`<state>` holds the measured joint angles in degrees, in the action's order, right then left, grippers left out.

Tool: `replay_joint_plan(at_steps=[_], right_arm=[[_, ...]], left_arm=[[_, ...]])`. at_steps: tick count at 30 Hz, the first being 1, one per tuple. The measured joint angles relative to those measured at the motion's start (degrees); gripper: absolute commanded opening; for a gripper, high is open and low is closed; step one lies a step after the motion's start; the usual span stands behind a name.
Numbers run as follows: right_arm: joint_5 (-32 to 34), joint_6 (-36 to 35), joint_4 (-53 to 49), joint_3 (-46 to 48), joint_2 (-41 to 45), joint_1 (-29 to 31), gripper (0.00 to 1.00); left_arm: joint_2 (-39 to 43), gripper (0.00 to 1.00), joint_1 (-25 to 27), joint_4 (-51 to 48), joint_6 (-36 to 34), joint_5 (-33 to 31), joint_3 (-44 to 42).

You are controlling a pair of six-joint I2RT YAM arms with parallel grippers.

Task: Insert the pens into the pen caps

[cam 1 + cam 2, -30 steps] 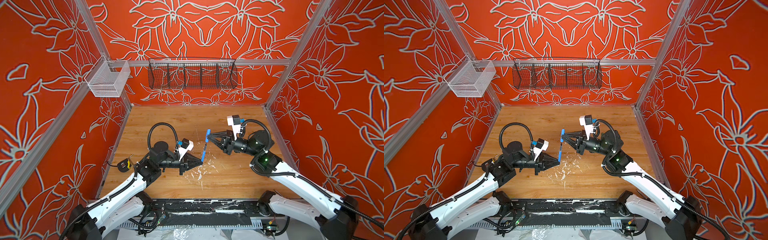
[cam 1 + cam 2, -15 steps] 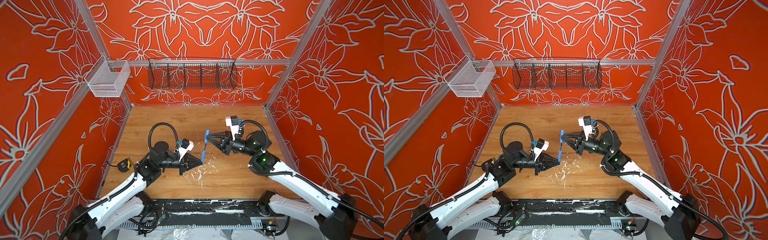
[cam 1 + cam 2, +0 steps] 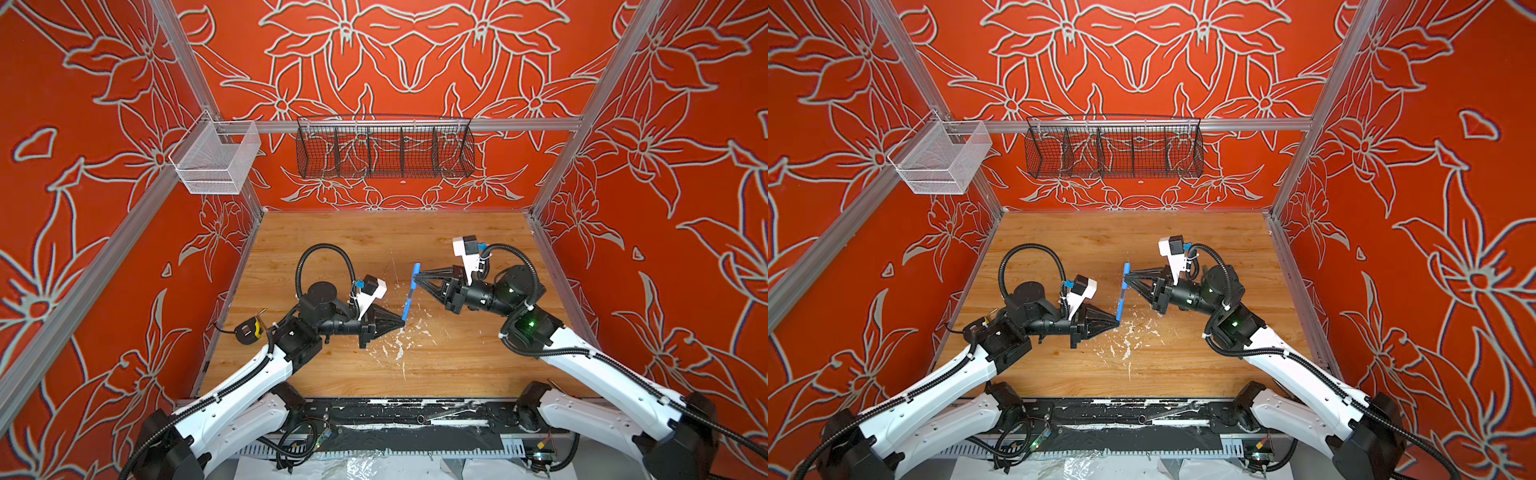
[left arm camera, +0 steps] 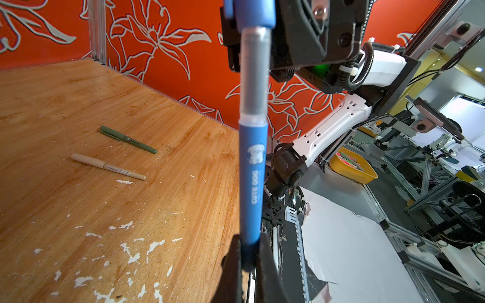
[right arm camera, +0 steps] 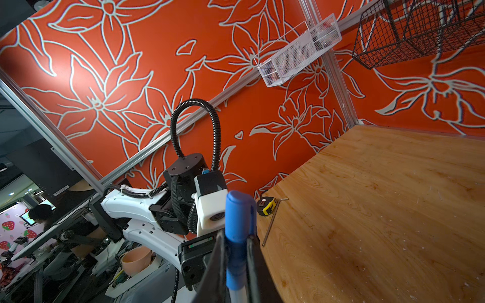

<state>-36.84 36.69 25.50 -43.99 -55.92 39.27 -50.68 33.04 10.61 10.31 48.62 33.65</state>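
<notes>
1. Blue pen [image 4: 253, 183] carries white print "CUTE DOG" along the barrel, next to a small dog graphic. The beige pen [image 4: 107, 166] has a barcode-style label mid-barrel, with text too small to read.
2. The blue pen has a blue barrel, then a grey translucent grip section, then the blue cap [image 5: 237, 210] over the far end. The tip is hidden inside the cap.
3. It hangs in the air over the wood table [image 3: 374, 241], near mid-table between the 2 arms, slightly tilted in both top views [image 3: 409, 299] [image 3: 1121, 299].
4. The left gripper [image 3: 402, 326] is clamped tight on the barrel's lower end. The right gripper [image 3: 417, 276] is clamped tight on the blue cap.
5. The olive green pen [image 4: 128, 139] and the beige pen lie flat on the table, near each other but apart, roughly parallel. Each looks thicker at 1 end, like a seated cap. I cannot make either out in the top views.
6. The cap end is cut off in the left wrist view, and the barrel is cut off in the right wrist view. I cannot tell how deep the pen sits in the cap.
</notes>
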Motion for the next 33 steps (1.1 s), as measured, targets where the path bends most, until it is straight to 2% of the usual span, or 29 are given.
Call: replay_joint_plan(at_steps=[21, 27, 33], right_arm=[[3.7, -1.6, 1.0, 1.8, -0.2, 2.1, 0.01], [5.6, -4.4, -0.9, 1.8, -0.1, 2.9, 0.12], [7.4, -6.9, -4.7, 1.7, 1.6, 3.2, 0.30]], left_arm=[[-0.9, 0.00, -0.2, -0.3, 0.5, -1.4, 1.0], [-1.6, 0.00, -0.8, -1.9, 1.3, -1.6, 3.2], [-1.9, 0.00, -1.2, -2.8, 1.0, -2.1, 5.0]])
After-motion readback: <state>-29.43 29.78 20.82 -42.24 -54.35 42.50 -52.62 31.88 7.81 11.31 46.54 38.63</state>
